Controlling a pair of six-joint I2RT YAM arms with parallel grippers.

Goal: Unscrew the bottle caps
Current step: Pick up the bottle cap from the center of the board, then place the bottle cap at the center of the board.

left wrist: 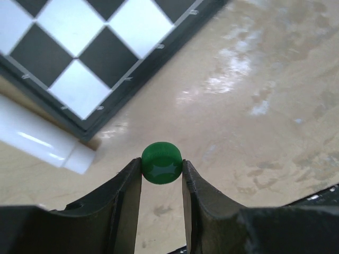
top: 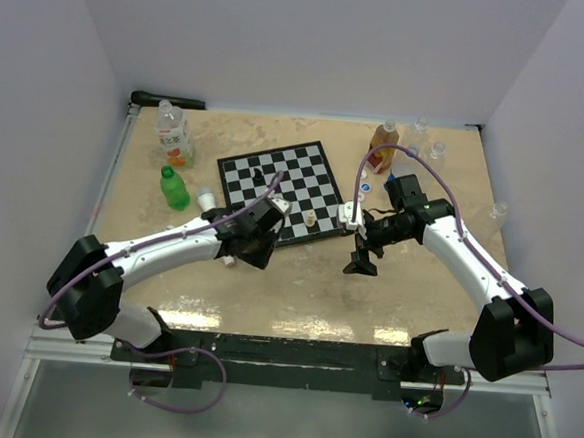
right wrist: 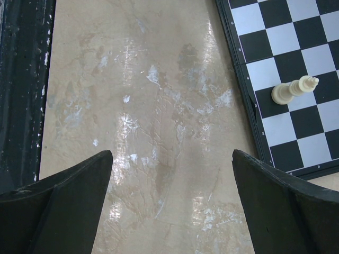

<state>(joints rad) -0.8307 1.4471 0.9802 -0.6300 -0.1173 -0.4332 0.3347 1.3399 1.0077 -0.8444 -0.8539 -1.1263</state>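
A green bottle cap is pinched between the two fingers of my left gripper, held just above the bare tabletop off the chessboard's near corner. In the top view the left gripper hangs at the board's near left edge. The green bottle stands to its left, and a clear orange-labelled bottle stands behind that. An orange bottle and several clear bottles stand at the back right. My right gripper is wide open over bare table, right of the board, with nothing between its fingers.
The chessboard lies mid-table, with a cream chess piece standing on it. A white tube lies beside the board's edge near the left gripper. The table's black front edge is close to the right gripper.
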